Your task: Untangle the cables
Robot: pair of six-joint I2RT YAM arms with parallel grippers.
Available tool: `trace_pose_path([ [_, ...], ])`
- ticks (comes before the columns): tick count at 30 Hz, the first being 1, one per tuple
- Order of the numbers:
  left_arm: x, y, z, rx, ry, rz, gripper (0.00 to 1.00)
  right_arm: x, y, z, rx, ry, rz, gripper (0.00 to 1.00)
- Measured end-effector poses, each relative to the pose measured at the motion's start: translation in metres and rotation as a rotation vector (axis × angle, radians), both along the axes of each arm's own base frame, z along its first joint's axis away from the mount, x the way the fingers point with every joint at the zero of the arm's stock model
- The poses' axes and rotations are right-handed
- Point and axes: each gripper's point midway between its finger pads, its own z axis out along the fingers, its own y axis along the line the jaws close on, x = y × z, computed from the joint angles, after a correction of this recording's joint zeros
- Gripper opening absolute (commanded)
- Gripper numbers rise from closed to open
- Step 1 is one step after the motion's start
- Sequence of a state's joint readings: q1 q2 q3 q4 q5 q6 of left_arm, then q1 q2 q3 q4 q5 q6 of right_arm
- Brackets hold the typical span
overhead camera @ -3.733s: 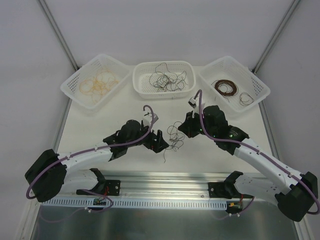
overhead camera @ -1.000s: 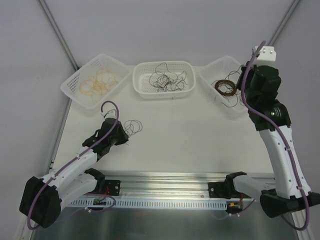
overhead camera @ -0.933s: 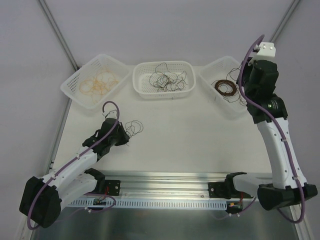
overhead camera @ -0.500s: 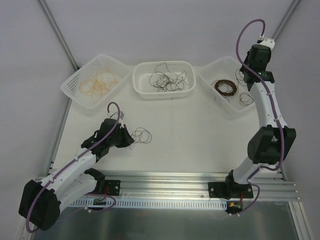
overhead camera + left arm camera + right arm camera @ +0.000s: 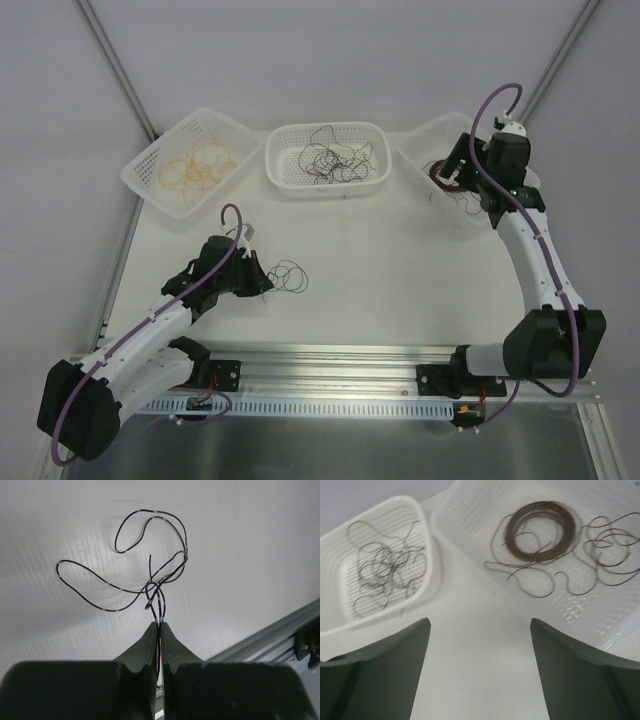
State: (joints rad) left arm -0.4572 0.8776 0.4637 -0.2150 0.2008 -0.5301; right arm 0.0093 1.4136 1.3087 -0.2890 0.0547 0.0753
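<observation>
White plastic baskets are seen from the top camera in a row at the far side of the desk (image 5: 400,270). Yellow-tan cables (image 5: 198,165) lie in the left basket (image 5: 163,143), black cables (image 5: 328,158) in the middle basket (image 5: 328,190), and dark brown cables (image 5: 448,176) in the right basket (image 5: 428,128). The left gripper (image 5: 262,283) is held low over the desk, with a single black cable (image 5: 289,276) looped on the surface just beside its tip. The right gripper (image 5: 462,165) is held above the right basket.

From the left wrist camera, the left gripper (image 5: 159,629) is seen pressed together, with the single black cable (image 5: 150,575) pinched at its tip. From there the cable spreads in open loops over the desk. An aluminium rail (image 5: 270,635) is visible at the lower right.

From the right wrist camera, the right gripper (image 5: 479,625) is seen spread wide, with nothing between its fingers (image 5: 385,670). Bare desk lies beneath it. Ahead, a tight coil and loose strands of the dark brown cables (image 5: 540,530) are seen in the right basket (image 5: 465,505), and the black cables (image 5: 382,575) in the middle basket (image 5: 385,507).
</observation>
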Motion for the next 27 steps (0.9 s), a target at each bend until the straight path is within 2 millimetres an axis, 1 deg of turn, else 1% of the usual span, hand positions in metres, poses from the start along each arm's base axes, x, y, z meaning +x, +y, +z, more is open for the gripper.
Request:
trace_pose_path([
  [3,0.002,-0.006,0.013,-0.025,-0.011,-0.024,0.00,-0.032,0.038,0.009,0.059,-0.040,0.118,0.87],
  [5,0.007,-0.012,0.027,-0.048,-0.038,-0.040,0.00,-0.054,0.066,0.010,0.094,-0.060,0.209,0.87],
  [7,0.012,-0.017,0.044,-0.070,-0.070,-0.055,0.00,-0.076,0.090,0.004,0.114,-0.052,0.294,0.89],
  [9,0.019,-0.023,0.064,-0.092,-0.107,-0.073,0.00,-0.096,0.107,-0.007,0.126,-0.026,0.363,0.92],
  [12,0.031,-0.031,0.096,-0.118,-0.166,-0.088,0.00,-0.127,0.126,-0.025,0.135,0.024,0.445,0.96],
  [14,0.042,-0.037,0.120,-0.133,-0.212,-0.102,0.00,-0.145,0.131,-0.033,0.139,0.045,0.480,0.99],
  [17,0.059,-0.046,0.154,-0.147,-0.278,-0.119,0.00,-0.174,0.131,-0.037,0.145,0.052,0.517,1.00],
  [18,0.066,-0.049,0.166,-0.148,-0.296,-0.123,0.00,-0.183,0.129,-0.035,0.147,0.045,0.524,1.00],
  [23,0.110,-0.064,0.225,-0.153,-0.409,-0.116,0.00,-0.211,0.121,-0.021,0.139,-0.026,0.545,1.00],
  [24,0.118,-0.067,0.233,-0.150,-0.423,-0.111,0.00,-0.218,0.118,-0.019,0.135,-0.041,0.547,1.00],
  [26,0.141,-0.073,0.250,-0.139,-0.466,-0.096,0.00,-0.229,0.113,-0.015,0.126,-0.067,0.551,1.00],
  [27,0.152,-0.075,0.254,-0.127,-0.472,-0.083,0.00,-0.234,0.111,-0.013,0.119,-0.083,0.554,1.00],
])
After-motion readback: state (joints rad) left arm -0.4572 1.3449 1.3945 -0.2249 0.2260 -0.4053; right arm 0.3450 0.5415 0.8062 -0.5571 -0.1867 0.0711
